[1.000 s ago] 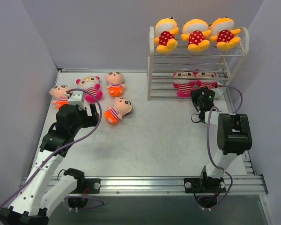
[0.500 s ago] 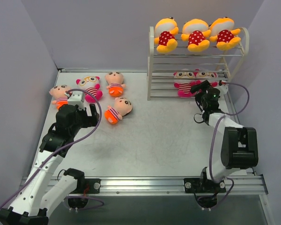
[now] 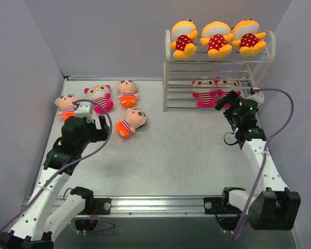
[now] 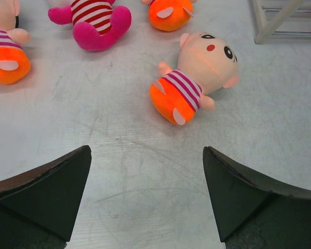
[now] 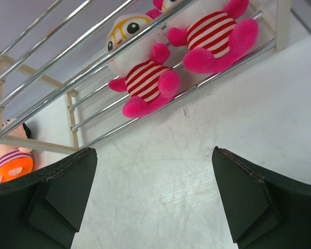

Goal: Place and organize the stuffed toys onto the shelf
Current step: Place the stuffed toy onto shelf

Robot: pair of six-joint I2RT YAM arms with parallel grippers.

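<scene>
Right wrist: right gripper wide, empty; pink-striped toy on shelf just ahead.

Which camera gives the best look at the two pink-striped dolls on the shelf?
The right wrist view: the two pink-striped dolls fill its upper half, stripes and one face clear between the shelf rods. The top external view shows them small, partly behind rods. The left wrist view misses them, catching only a shelf corner.
</scene>
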